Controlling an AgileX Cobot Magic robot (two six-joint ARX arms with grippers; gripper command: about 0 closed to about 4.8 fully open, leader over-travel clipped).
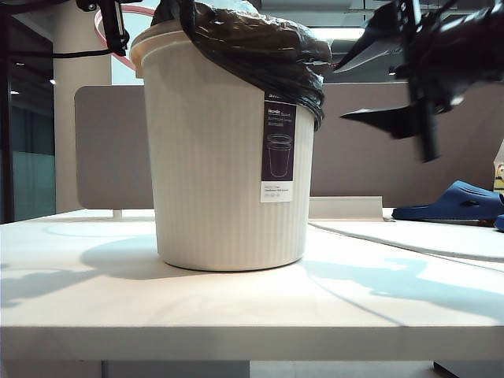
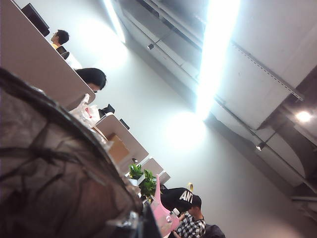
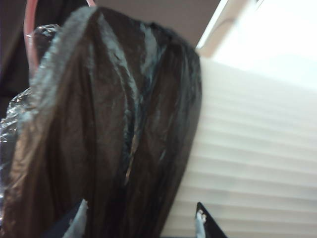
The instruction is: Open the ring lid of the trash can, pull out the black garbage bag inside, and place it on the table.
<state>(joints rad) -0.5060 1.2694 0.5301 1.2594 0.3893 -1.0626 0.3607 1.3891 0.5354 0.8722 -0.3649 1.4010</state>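
The cream ribbed trash can [image 1: 213,165] stands mid-table [image 1: 94,291]. The glossy black garbage bag [image 1: 252,43] bulges out of its top and drapes over the right rim. At the upper left, my left gripper [image 1: 116,31] is shut on the salmon-pink ring lid [image 1: 101,30], lifted off behind the can's left rim. The lid's pink edge [image 2: 162,214] also shows in the right wrist view. My right gripper [image 1: 340,93] hovers open just right of the bag, level with the rim. In the right wrist view its fingertips [image 3: 79,214] straddle the bag's fold [image 3: 114,124] beside the can's ribbed wall [image 3: 252,158].
A grey-brown partition [image 1: 110,150] stands behind the table. A blue slipper [image 1: 457,202] lies at the far right, by a flat white sheet [image 1: 417,236]. Several people sit at desks [image 2: 185,213] in the left wrist view.
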